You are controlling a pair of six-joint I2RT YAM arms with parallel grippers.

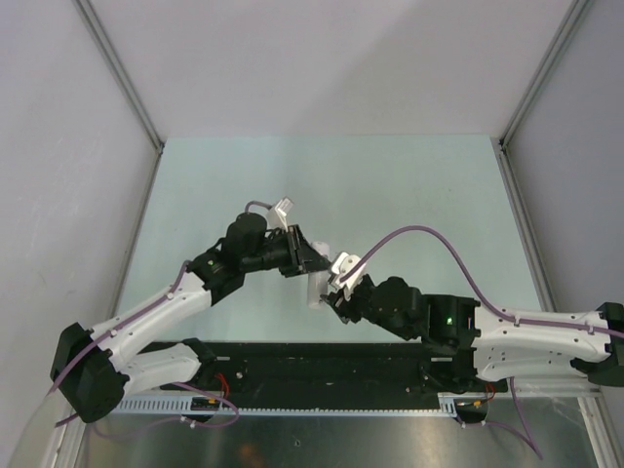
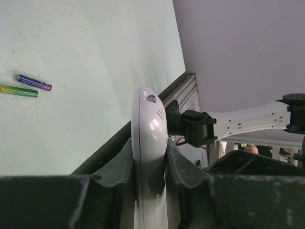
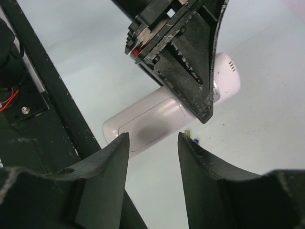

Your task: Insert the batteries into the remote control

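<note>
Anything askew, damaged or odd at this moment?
Nothing stands out. The left end effector grips the remote control, which looks intact. The purple battery and green battery lie neatly side by side on the table.

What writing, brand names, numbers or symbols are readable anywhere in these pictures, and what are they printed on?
No text can be read in any view.
Purple battery: any print on its wrapper is too small and blurred to read.
Green battery: the same, only colour shows.
Remote control: only its plain white back and edge show, with no lettering.
</note>
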